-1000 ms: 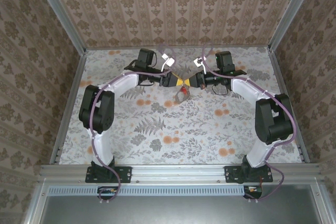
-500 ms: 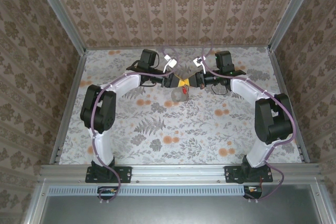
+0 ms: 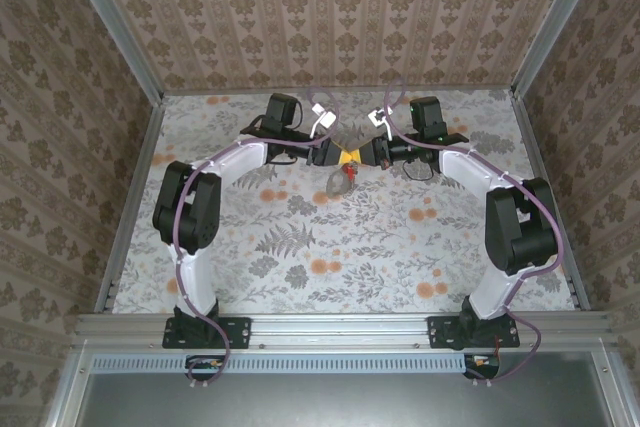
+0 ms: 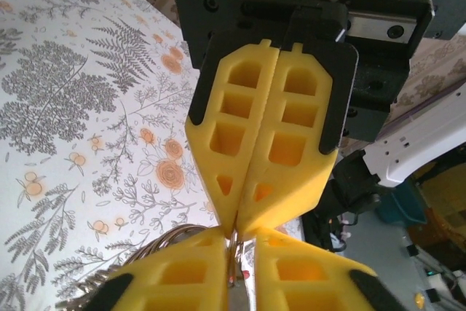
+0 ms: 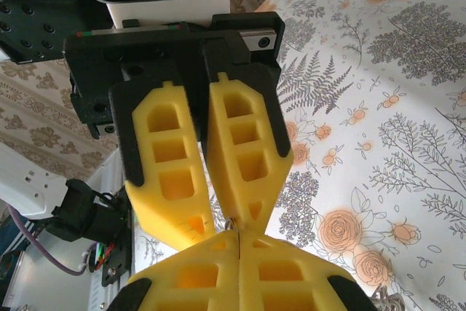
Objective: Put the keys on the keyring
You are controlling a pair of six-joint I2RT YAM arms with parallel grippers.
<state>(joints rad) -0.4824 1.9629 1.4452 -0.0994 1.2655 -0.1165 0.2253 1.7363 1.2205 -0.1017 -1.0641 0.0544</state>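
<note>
In the top view my two grippers meet tip to tip above the middle of the far table. The left gripper [image 3: 340, 156] is still slightly open and the right gripper [image 3: 353, 157] is shut. The grey-brown keyring [image 3: 338, 185] hangs just below their tips, with the red-headed key [image 3: 350, 172] against it. The left wrist view shows my left gripper [image 4: 244, 242] closing on the keyring's thin wire. The loop [image 4: 166, 242] curves away to the left, and a speck of the red key [image 4: 245, 274] shows between the pads. The right gripper [image 4: 237, 227] pinches the same wire from above. The right wrist view shows the right gripper [image 5: 239, 237] shut tight.
The floral tablecloth [image 3: 330, 247] spreads under both arms, fenced by aluminium rails [image 3: 130, 197] at the sides and patterned walls behind. Both arms arch inward from their bases at the near edge. Cables loop over the wrists near the meeting point.
My left gripper has moved slightly right and partly closed its fingers around the keyring beside the right gripper's tips. The right arm has held still, and the hanging ring has shifted a little.
</note>
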